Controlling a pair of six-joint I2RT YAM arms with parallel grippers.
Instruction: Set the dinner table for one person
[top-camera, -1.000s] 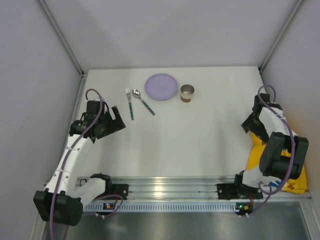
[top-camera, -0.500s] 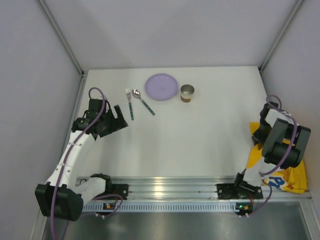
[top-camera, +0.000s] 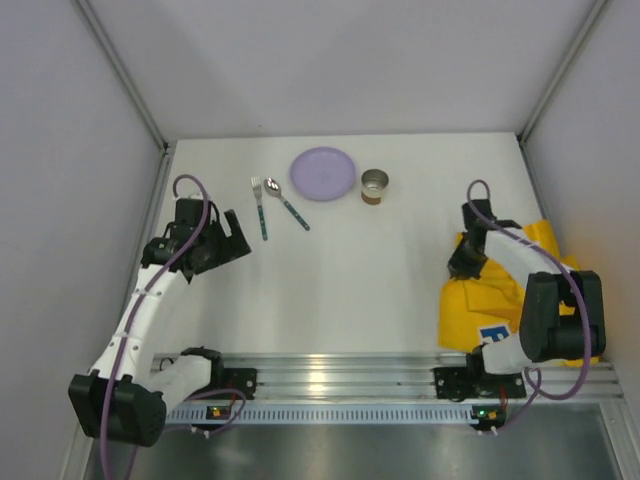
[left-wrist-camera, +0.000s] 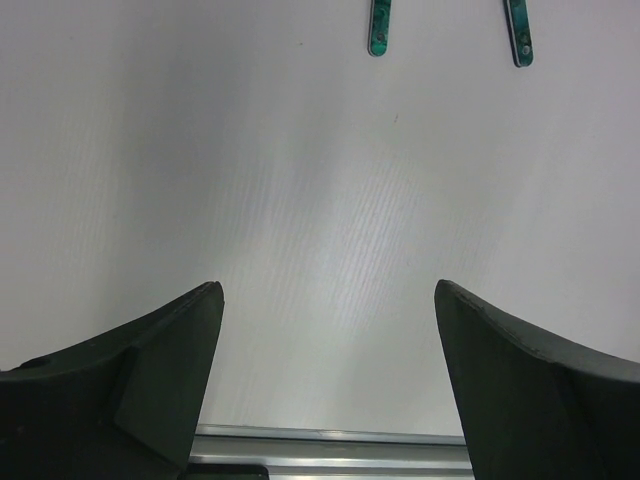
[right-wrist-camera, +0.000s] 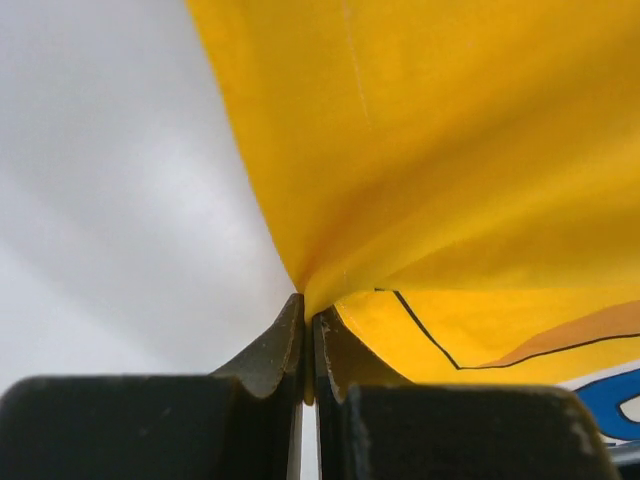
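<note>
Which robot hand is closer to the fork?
Left. The left gripper, open, is just near-left of the fork, by its handle. The right gripper is far across the table to the right, pinching the yellow cloth.

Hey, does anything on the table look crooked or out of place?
The yellow cloth lies rumpled near the right edge of the table, one fold pinched in the right tool. The spoon lies slanted beside the straighter fork.

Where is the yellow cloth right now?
In the top view, the yellow cloth lies on the right side of the dinner table, near the front edge, with its edge pinched in the right hand.
</note>
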